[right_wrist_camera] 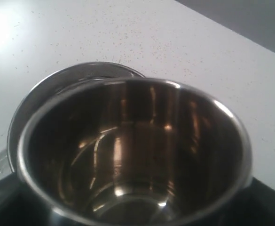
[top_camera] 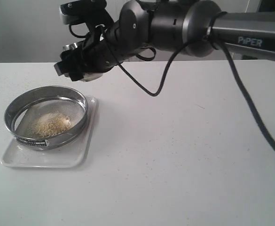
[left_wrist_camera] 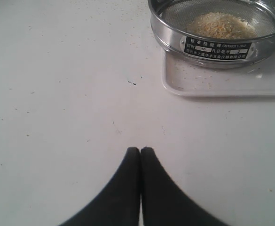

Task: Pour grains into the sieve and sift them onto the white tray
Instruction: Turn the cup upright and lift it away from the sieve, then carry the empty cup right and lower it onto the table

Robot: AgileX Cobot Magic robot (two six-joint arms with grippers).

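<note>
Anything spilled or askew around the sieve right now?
Minor only: most grains are heaped inside the sieve, but stray specks dot the tray and the table beside it. Nothing else stands out.

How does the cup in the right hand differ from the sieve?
Shape: the small rounded steel cup is deep with a solid bottom; the wide round steel-rimmed sieve is shallow with a mesh bottom.
Contents: the cup is empty; the sieve holds a heap of yellow-beige grains.
Pose: the cup is held off the table in the right hand; the sieve sits on the flat white tray.
Both are steel.
</note>
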